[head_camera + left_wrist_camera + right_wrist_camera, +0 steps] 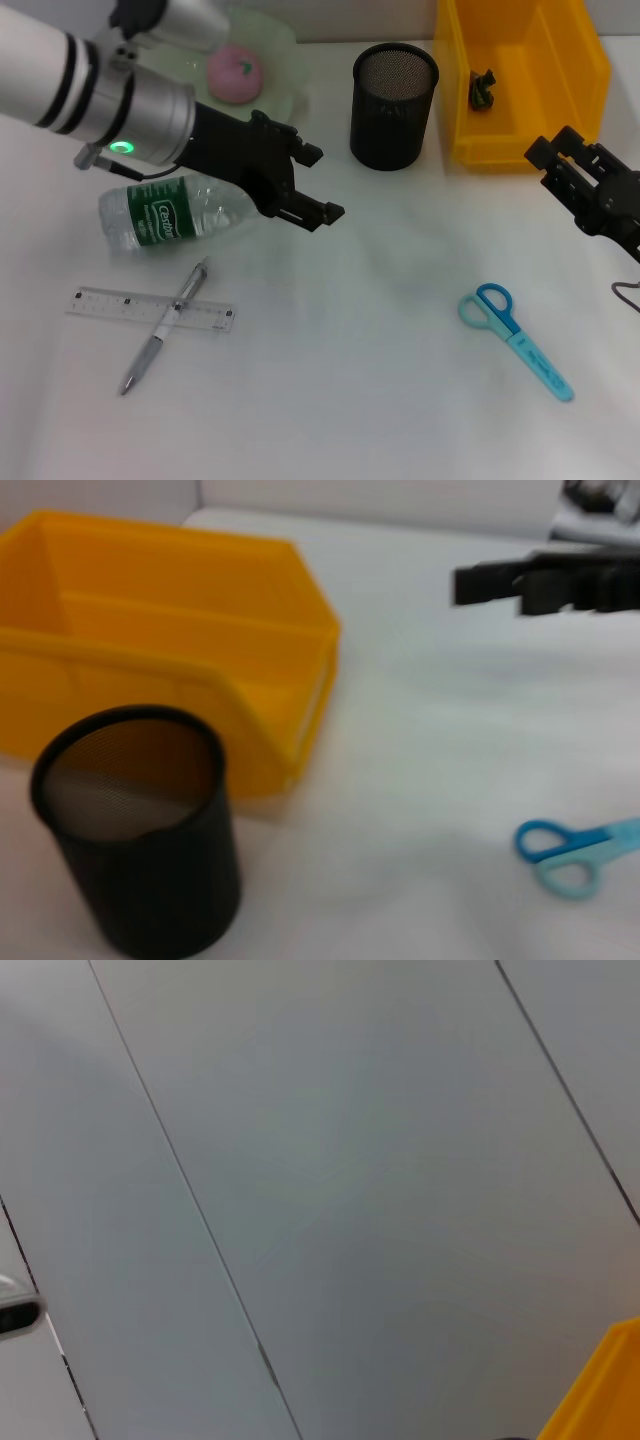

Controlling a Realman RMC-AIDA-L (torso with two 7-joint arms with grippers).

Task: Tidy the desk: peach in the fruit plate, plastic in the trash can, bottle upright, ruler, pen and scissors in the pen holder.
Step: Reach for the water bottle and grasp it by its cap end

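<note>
Bottle (165, 218) is lying on its side on the table (380, 400), just beside and partly under the left pincer (312, 185), whose fingers are standing apart and gripping nothing. That pincer is hovering low over the table, pointing toward the pen holder (394, 105), which is sitting a little beyond its tips. Behind the left arm, the peach (235, 73) is already resting in the green fruit plate (285, 55), so that part looks done. Crumpled dark plastic (483, 88) is lying inside the yellow trash can (520, 130), next to the pen holder on the side away from the left pincer, so that step also appears finished.

Everything else is waiting. On the near side of the left pincer, the pen (165, 326) is lying across the ruler (150, 309), touching it, both flat on the table. Blue scissors (515, 338) are lying well apart from the left pincer, closer to the right pincer (560, 170), which is hanging at the table's edge near the trash can; its fingers seem parted and empty. The pen holder looks empty in the left wrist view. By my judgement, two of six items are settled, with the bottle probably next.
</note>
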